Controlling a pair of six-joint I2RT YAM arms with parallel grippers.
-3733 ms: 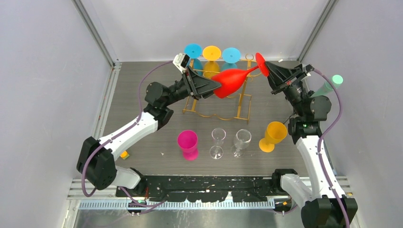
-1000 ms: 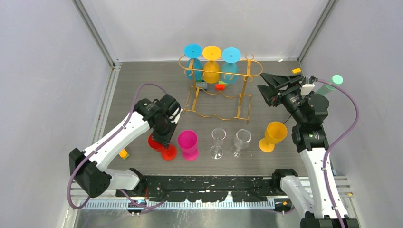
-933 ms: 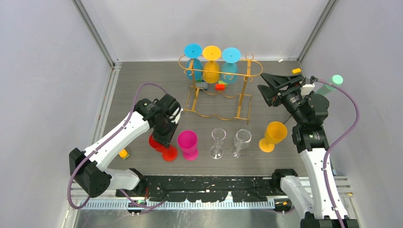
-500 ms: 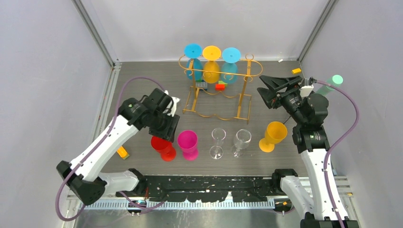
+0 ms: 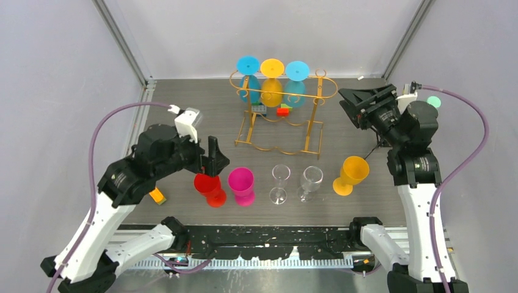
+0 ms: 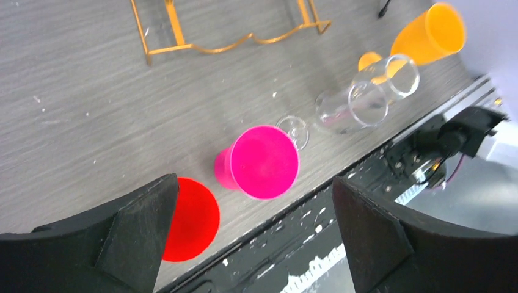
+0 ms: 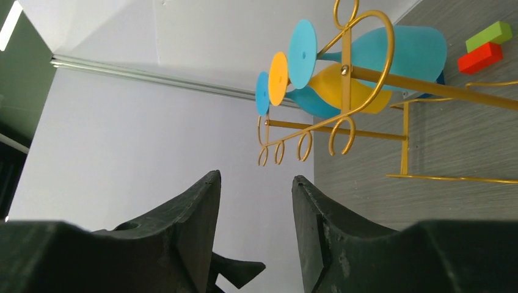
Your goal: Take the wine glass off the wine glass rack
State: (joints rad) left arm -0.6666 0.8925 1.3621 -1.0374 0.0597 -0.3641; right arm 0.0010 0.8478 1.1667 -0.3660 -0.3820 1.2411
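Observation:
The gold wire wine glass rack stands at the back of the table, with two blue wine glasses and a yellow one hanging upside down from it. The right wrist view shows the rack from the side. A red wine glass stands upright on the table, free of any grip. My left gripper hovers open just above and behind it, and its jaws are wide with nothing between them. My right gripper is open and empty to the right of the rack, jaws partly apart.
Upright in a row beside the red glass are a magenta glass, two clear glasses, and an orange glass. Small red and green blocks lie under the rack. An orange block lies at front left.
My left gripper has let go of the red glass, opened wide and lifted back. The glass stays standing. My right gripper's jaws have widened somewhat and the hand has come down a little.

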